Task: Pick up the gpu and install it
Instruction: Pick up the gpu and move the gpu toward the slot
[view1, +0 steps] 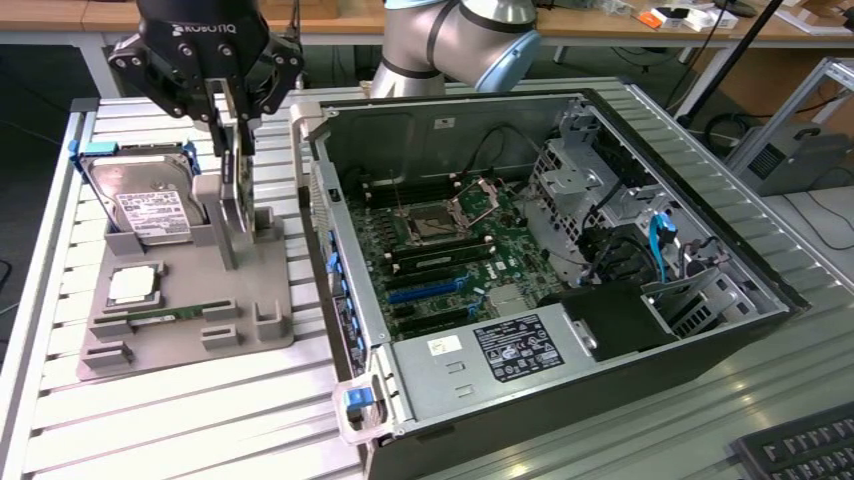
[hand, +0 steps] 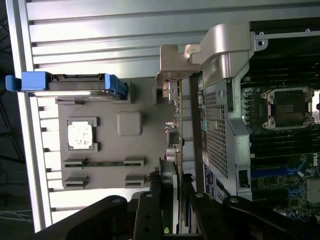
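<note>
Claw (view1: 235, 148) down over gpu (view1: 236, 210), card upright above the grey holder (view1: 254, 295), already lifted out of its slot.

You've got the claw straddling the gpu's top edge, one side on each face, and it's clamped on the card. The gpu hangs on edge from the claw, above the holder on the counter (view1: 174, 420), between the hard drive (view1: 154, 210) and the open pc case (view1: 400, 120), well outside the case. Risks, as a judgement: a loose or off-centre grip could let the card tilt or slip, since it's thin and tall. If it knocks the holder, the whole holder may shift. The silver bracket (hand: 172, 65) sits just beside the case wall and could snag there. The hard drive is close on the other side.
</note>
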